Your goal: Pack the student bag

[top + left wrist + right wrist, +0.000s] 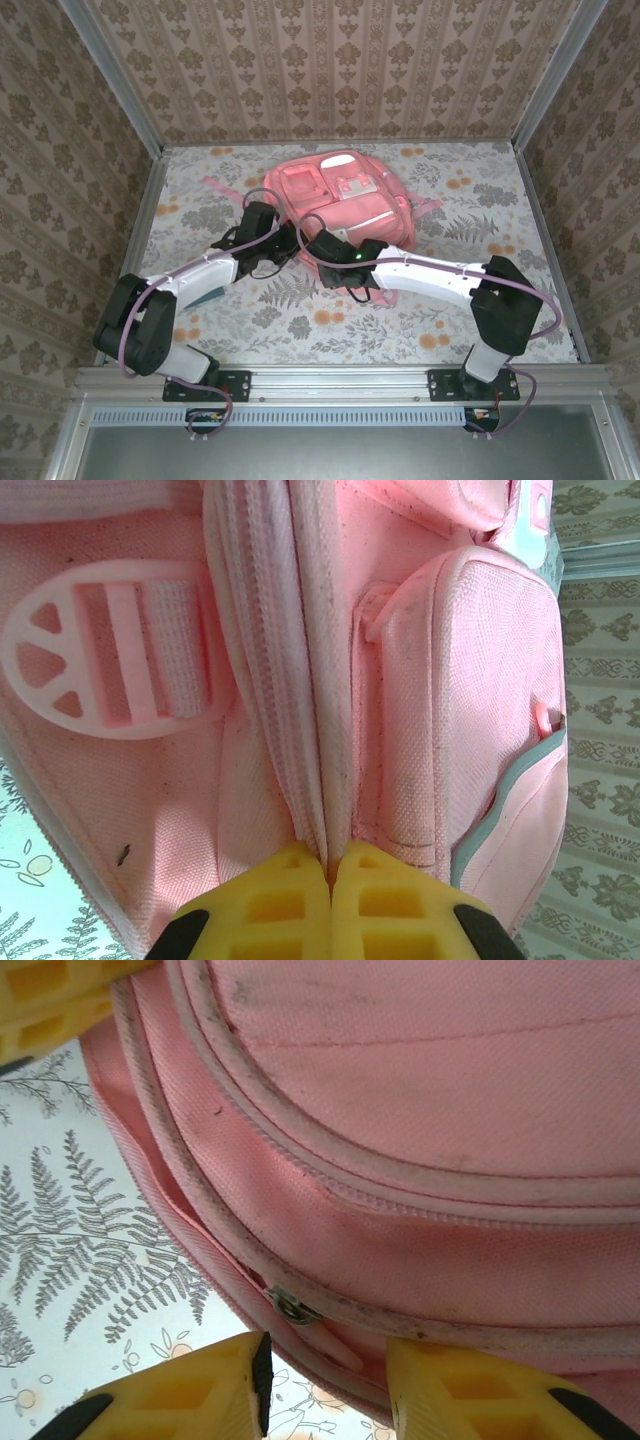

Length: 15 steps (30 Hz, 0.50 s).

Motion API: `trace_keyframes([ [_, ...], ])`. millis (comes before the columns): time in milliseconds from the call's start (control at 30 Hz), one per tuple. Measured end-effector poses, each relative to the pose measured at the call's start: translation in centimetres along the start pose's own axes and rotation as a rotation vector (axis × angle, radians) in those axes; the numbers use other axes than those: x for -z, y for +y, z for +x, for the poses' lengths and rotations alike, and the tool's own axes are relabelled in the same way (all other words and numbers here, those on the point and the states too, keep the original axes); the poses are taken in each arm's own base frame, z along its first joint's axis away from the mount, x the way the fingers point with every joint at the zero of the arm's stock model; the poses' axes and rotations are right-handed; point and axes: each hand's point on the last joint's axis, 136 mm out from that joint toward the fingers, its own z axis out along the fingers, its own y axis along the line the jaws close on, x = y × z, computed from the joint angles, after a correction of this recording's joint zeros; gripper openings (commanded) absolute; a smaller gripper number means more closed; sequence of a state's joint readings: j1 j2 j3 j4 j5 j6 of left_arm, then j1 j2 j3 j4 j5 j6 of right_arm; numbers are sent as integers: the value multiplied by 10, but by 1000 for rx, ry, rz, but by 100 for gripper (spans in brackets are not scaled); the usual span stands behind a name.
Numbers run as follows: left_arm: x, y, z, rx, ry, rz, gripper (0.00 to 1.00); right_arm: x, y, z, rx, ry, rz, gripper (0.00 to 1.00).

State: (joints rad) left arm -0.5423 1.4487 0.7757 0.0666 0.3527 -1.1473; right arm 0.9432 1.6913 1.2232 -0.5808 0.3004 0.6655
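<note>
The student bag [345, 190] is a pink backpack lying flat on the far middle of the table, front pockets up. My left gripper [283, 243] sits at its near left edge. In the left wrist view it [330, 860] is shut on a ridge of the bag's [480, 680] pale zip seam. My right gripper [316, 244] is just beside it at the near edge. Its jaws [325, 1380] stand open around a metal zip slider [293, 1306] and its pink pull tab [338, 1345], without touching them, over the bag's [430, 1080] fabric.
A floral cloth [450, 310] covers the table, with patterned walls on three sides. Thin pink straps [222, 188] trail left of the bag. A pink plastic buckle [110, 660] lies beside the pinched seam. Both yellow fingers of the left gripper [50, 1000] show top left in the right wrist view.
</note>
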Motion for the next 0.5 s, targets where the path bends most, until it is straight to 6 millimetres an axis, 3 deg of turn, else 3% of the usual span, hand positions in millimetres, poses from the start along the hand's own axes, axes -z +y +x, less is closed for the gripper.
trace_keyframes([
  [100,0,0,0,0,0,-2,0,-6,1,2,6,14,12,34],
  [500,0,1,0,-1,-1,-4,0,-10,-7,1,-8,13,79,10],
])
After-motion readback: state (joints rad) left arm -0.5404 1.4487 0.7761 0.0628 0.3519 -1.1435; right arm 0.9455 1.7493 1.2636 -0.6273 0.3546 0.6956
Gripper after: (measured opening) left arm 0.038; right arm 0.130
